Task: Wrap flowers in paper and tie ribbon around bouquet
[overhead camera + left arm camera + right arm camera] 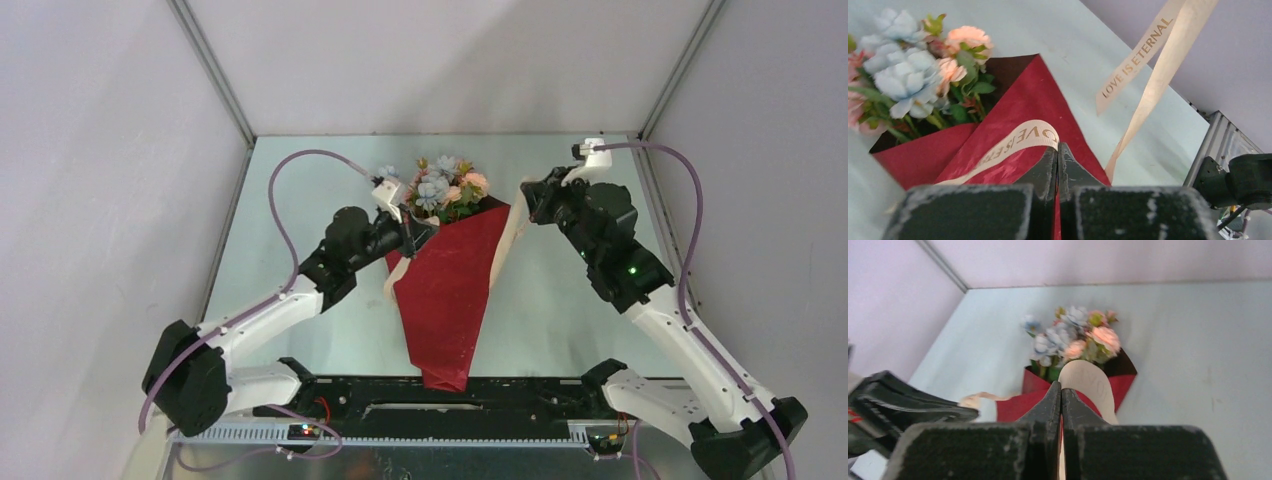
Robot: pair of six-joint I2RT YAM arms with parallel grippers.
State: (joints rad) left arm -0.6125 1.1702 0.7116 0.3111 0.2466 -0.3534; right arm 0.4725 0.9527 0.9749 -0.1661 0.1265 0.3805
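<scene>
Progress, left to right. At the left, a left gripper (410, 232) clamped fully shut, pinching one run of the ribbon (1018, 142) at its fingertips, right over the upper left edge of the paper (450, 290). In the middle, a closed red cone of that paper lying flat on the table (290, 200), point toward the near rail (520, 398), mouth toward the far wall (450, 60). Bunched in the mouth, the flowers (447, 190), heads out past the rim. Reads as a finished wrap. To the right, a right gripper (527, 200) just beside the cone's upper right corner, likewise shut tight, with the other run of ribbon caught between its fingers and trailing down along the paper's right edge.

Left to do, by the look of it: crossing the two runs over the cone and knotting them. No knot or bow anywhere in view. Cannot tell whether the ribbon passes beneath the cone. Roughly past halfway.

Room, left to right. Bare table from the left wall (100, 200) up to the left arm. Little slack between the two grippers, with flower heads close by both. Wide bare table right of the cone, below the right arm. Right wall (770, 150) near that arm's elbow. Cone tip already at the near rail, so no room to slide it nearer.
</scene>
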